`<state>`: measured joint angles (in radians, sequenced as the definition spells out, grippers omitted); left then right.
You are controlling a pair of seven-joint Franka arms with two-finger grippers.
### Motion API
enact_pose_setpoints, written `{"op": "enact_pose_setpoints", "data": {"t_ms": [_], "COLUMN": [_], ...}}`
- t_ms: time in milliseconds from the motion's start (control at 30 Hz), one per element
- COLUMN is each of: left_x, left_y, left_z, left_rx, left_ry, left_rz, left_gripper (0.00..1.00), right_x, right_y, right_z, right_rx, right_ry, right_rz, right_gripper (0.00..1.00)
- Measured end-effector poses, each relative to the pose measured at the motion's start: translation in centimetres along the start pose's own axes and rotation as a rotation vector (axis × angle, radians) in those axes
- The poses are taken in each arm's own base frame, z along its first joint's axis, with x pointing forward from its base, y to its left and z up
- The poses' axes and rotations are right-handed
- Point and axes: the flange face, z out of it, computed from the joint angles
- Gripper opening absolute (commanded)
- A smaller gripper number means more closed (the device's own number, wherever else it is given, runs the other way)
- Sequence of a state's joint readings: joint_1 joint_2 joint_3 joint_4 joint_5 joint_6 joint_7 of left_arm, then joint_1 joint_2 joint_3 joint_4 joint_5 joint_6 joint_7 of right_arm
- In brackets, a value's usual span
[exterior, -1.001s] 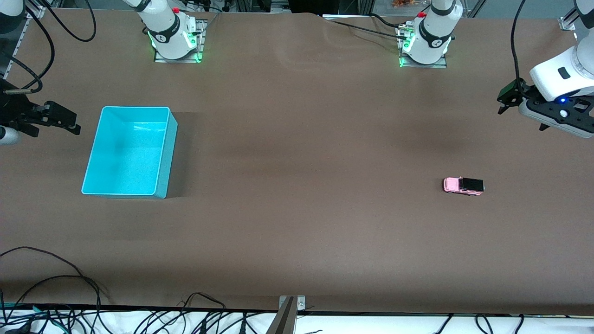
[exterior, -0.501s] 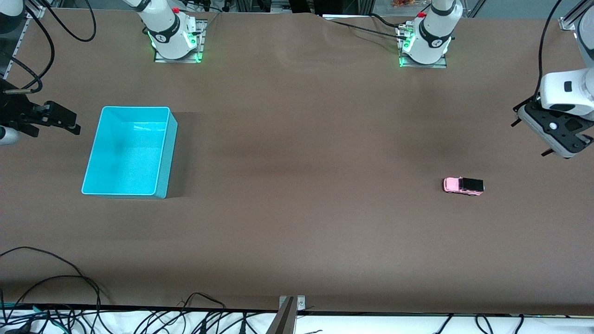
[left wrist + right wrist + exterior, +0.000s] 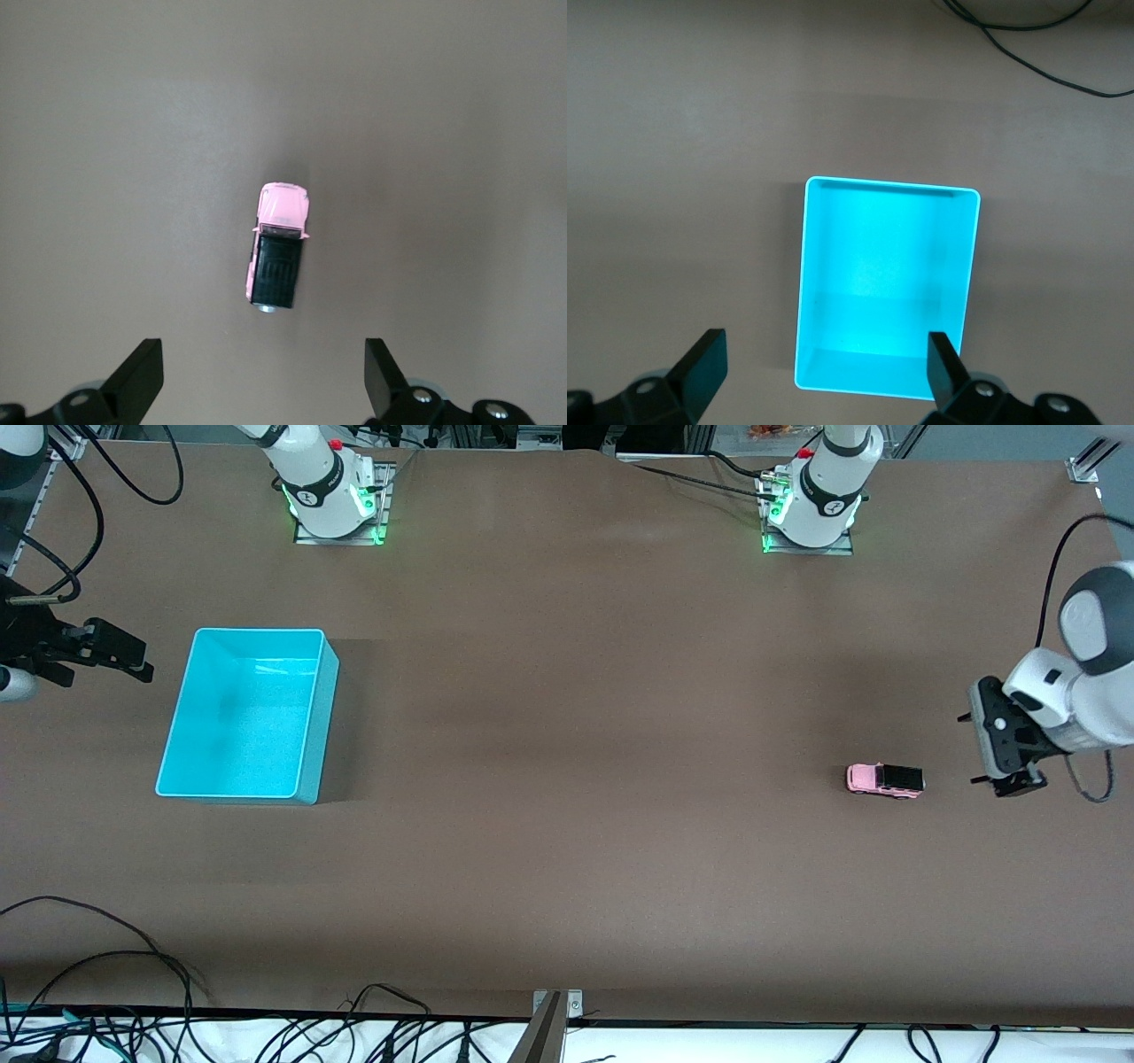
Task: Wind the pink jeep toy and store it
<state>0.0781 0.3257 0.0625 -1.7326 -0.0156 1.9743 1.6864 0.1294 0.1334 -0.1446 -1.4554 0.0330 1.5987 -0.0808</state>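
Note:
The pink jeep toy (image 3: pixel 884 780), pale pink with a black roof, stands on the brown table toward the left arm's end. It also shows in the left wrist view (image 3: pixel 279 250). My left gripper (image 3: pixel 985 747) is open and empty, in the air over the table beside the jeep, toward the table's end; its fingers (image 3: pixel 142 376) stand wide apart. The cyan bin (image 3: pixel 248 714) stands empty toward the right arm's end and shows in the right wrist view (image 3: pixel 884 285). My right gripper (image 3: pixel 120 655) is open and empty and waits beside the bin, toward the table's end.
Both arm bases (image 3: pixel 330 491) stand along the table's edge farthest from the front camera. Loose black cables (image 3: pixel 133 992) lie along the edge nearest that camera. A cable (image 3: pixel 1045 53) lies on the table in the right wrist view.
My left arm has swung down from near the table's end toward the jeep and turned its gripper to face it. The jeep, the bin and the right arm have not moved.

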Motion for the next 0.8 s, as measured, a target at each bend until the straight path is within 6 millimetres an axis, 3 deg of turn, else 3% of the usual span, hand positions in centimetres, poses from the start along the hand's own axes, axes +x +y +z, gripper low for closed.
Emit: {"op": "enact_pose_setpoints", "data": {"t_ms": [167, 200, 434, 601, 801], "left_x": [-0.2, -0.2, -0.2, -0.1, -0.1], "left_y": [-0.7, -0.6, 0.0, 1.2, 1.7], "left_z": [4.1, 7.2, 9.9, 13.9, 16.7], "left_rx": [0.018, 0.033, 0.048, 0.054, 0.042], "left_ry": [-0.006, -0.01, -0.014, -0.017, -0.018], "left_rz": [0.045, 0.052, 0.056, 0.061, 0.063], "left_gripper": [1.0, 1.0, 1.0, 1.0, 1.0], "right_x": [0.0, 0.0, 0.0, 0.0, 0.0], "right_y": [0.0, 0.0, 0.0, 0.0, 0.1], "right_z": [0.0, 0.0, 0.0, 0.0, 0.0], "right_rx": [0.0, 0.0, 0.0, 0.0, 0.0], "right_ry": [0.0, 0.0, 0.0, 0.0, 0.0], "right_rz": [0.0, 0.0, 0.0, 0.001, 0.001], "right_gripper": [1.0, 1.0, 1.0, 1.0, 1.0]}}
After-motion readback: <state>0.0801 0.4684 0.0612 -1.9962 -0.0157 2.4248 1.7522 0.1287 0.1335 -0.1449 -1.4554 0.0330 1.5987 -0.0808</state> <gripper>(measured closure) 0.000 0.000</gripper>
